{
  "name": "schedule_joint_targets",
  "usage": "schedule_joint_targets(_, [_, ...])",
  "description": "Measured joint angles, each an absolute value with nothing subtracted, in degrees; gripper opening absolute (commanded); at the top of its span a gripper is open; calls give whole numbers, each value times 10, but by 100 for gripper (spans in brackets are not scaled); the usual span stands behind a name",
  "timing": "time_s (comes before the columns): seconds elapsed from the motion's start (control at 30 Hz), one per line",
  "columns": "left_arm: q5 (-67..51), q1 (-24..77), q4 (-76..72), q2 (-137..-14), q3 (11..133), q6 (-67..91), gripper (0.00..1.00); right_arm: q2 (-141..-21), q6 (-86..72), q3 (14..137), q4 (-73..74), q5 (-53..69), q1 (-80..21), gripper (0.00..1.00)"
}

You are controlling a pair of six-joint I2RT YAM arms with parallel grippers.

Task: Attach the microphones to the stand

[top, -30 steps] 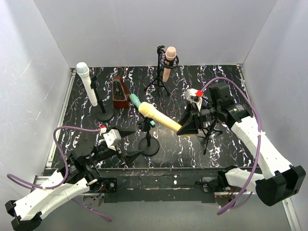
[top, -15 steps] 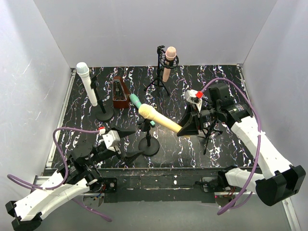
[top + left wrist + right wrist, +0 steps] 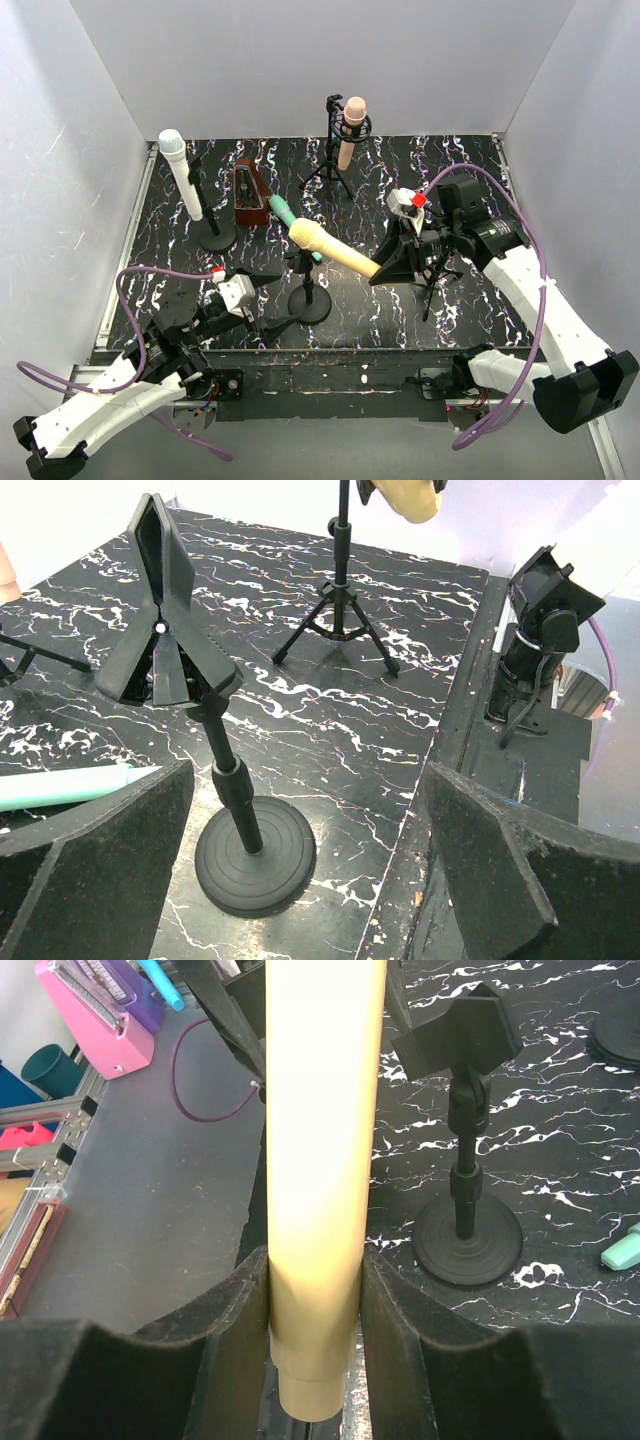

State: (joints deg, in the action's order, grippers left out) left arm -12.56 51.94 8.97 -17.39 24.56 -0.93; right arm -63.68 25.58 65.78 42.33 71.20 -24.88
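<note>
Just left of the round-base stand [image 3: 308,290], the left jaws hang wide open and empty, facing its base. Right of it, the right jaws grip the yellow microphone [image 3: 335,250] near its tail, head close above the clip [image 3: 302,260]. Held so far back, it could pivot or shove the stand over. The teal microphone [image 3: 285,213] lies just behind the stand. Bare worktop [image 3: 360,300] opens to its right, and the worktop edge runs close in front.

walls [image 3: 300,60]: plain white, three sides | table [image 3: 470,165]: black with white marbling
</note>
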Motion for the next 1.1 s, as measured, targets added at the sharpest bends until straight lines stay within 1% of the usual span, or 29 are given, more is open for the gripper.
schedule_joint_targets(0.63, [-130, 519, 83, -192, 238, -37, 98, -629, 259, 638, 427, 726, -249, 1])
schedule_joint_targets(0.93, [-136, 519, 62, -195, 229, -39, 98, -630, 258, 634, 418, 735, -249, 1])
schedule_joint_targets(1.1, [-140, 519, 37, -218, 228, -39, 98, -636, 254, 633, 403, 739, -249, 1])
